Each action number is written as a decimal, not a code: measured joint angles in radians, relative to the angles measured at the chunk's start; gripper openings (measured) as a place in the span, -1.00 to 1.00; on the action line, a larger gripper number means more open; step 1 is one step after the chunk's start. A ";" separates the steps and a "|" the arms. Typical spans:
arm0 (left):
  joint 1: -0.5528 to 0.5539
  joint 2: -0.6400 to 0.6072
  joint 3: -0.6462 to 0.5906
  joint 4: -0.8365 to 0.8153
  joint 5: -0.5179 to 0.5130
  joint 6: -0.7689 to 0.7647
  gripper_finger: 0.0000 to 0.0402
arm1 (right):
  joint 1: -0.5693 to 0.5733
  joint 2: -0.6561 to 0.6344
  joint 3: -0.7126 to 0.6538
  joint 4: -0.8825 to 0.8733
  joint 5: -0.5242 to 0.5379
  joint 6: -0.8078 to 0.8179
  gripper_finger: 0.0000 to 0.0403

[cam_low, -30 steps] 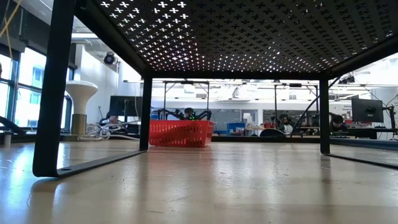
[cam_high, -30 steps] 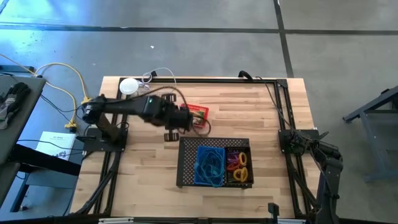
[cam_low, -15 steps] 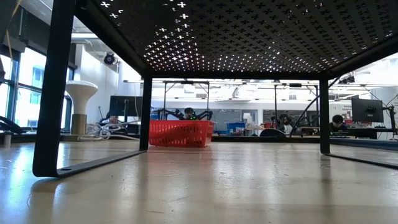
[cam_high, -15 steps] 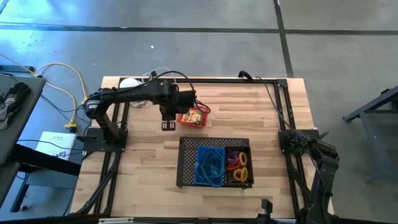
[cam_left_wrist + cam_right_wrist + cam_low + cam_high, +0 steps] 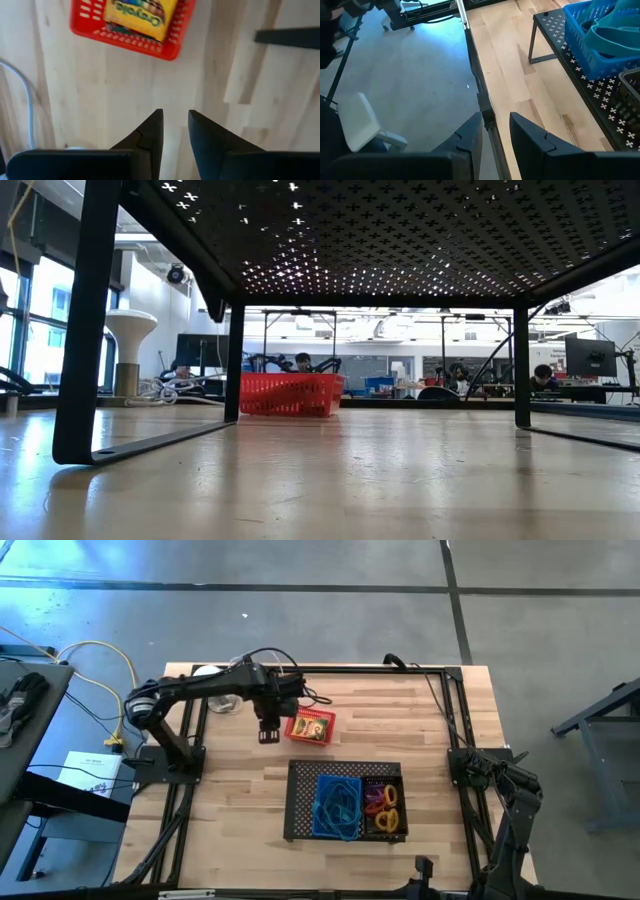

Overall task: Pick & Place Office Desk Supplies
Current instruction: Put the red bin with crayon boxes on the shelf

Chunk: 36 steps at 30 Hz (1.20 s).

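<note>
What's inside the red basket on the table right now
A yellow crayon box lies flat in the red basket, filling most of it. Whatever may sit beneath the box is covered and cannot be seen.

The wooden table (image 5: pixel 230 800) stands on a grey concrete floor (image 5: pixel 330 620) with dark seam lines, and a grey side desk (image 5: pixel 30 720) with a white paper (image 5: pixel 92 772) is at 9 o'clock of it, where yellow cables (image 5: pixel 105 665) run down to the floor. In the low view the room behind is a wide workshop with tall windows (image 5: pixel 10 330) at 9 o'clock giving daylight, a white wall, a dark monitor (image 5: pixel 590 357) at 3 o'clock, and seated people (image 5: pixel 541 374) far away among benches. A white chair (image 5: pixel 362 125) stands on the blue-lit floor beside the table edge.
</note>
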 joint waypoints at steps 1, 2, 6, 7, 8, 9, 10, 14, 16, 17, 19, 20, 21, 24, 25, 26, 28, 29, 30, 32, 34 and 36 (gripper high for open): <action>0.004 -0.010 -0.022 0.029 -0.003 0.005 -0.59 | 0.000 0.000 0.000 0.000 0.000 -0.003 -0.58; 0.004 -0.023 -0.044 0.059 -0.004 0.014 -0.59 | 0.000 0.000 0.000 0.000 0.001 -0.004 -0.58; 0.000 -0.061 -0.139 0.138 -0.007 0.055 -0.59 | -0.001 0.000 0.000 0.006 0.003 0.001 -0.58; -0.001 -0.067 -0.163 0.163 -0.013 0.064 -0.59 | -0.001 0.000 0.000 0.016 0.003 0.001 -0.58; -0.001 -0.070 -0.187 0.191 -0.019 0.068 -0.59 | -0.001 0.000 0.000 0.025 0.003 0.001 -0.58; -0.001 -0.074 -0.206 0.215 -0.022 0.069 -0.59 | -0.001 0.000 0.000 0.032 0.003 0.002 -0.58; 0.000 -0.075 -0.221 0.230 -0.025 0.071 -0.59 | -0.001 0.000 0.000 0.035 0.003 0.001 -0.58; -0.016 -0.076 -0.267 0.284 -0.022 0.077 -0.59 | -0.001 0.000 0.000 0.039 0.003 0.001 -0.58; -0.036 -0.076 -0.275 0.305 -0.001 0.094 -0.59 | -0.001 0.000 0.000 0.039 0.003 -0.001 -0.58; -0.047 -0.076 -0.277 0.322 0.014 0.104 -0.59 | -0.001 0.000 0.000 0.039 0.003 -0.006 -0.58; -0.068 -0.076 -0.279 0.356 0.036 0.134 -0.59 | -0.001 0.000 0.000 0.039 0.004 -0.020 -0.58; -0.077 -0.076 -0.279 0.376 0.040 0.151 -0.59 | -0.001 0.000 0.000 0.039 0.005 -0.028 -0.58; -0.085 -0.076 -0.279 0.392 0.040 0.166 -0.59 | -0.001 0.000 0.000 0.039 0.006 -0.031 -0.58; -0.096 -0.072 -0.279 0.440 0.040 0.202 -0.59 | -0.001 0.000 0.000 0.038 0.006 -0.033 -0.58; -0.096 -0.071 -0.279 0.451 0.039 0.206 -0.59 | -0.001 0.000 0.000 0.038 0.006 -0.033 -0.58; -0.096 -0.070 -0.279 0.461 0.039 0.206 -0.59 | -0.001 0.000 0.000 0.038 0.006 -0.033 -0.58; -0.095 -0.065 -0.279 0.476 0.039 0.206 -0.59 | -0.001 0.000 0.000 0.038 0.006 -0.030 -0.58; -0.092 -0.063 -0.279 0.474 0.038 0.206 -0.59 | -0.001 0.000 0.000 0.038 0.006 -0.029 -0.58; -0.089 -0.063 -0.279 0.470 0.036 0.204 -0.59 | -0.001 0.000 0.000 0.038 0.006 -0.029 -0.58; -0.084 -0.063 -0.279 0.472 0.020 0.190 -0.59 | -0.001 0.000 0.000 0.038 0.006 -0.029 -0.58; -0.075 -0.061 -0.279 0.442 0.014 0.189 -0.59 | -0.001 0.000 0.000 0.038 0.006 -0.028 -0.58; -0.065 -0.061 -0.279 0.408 0.014 0.191 -0.59 | -0.001 0.000 0.000 0.039 0.006 -0.023 -0.58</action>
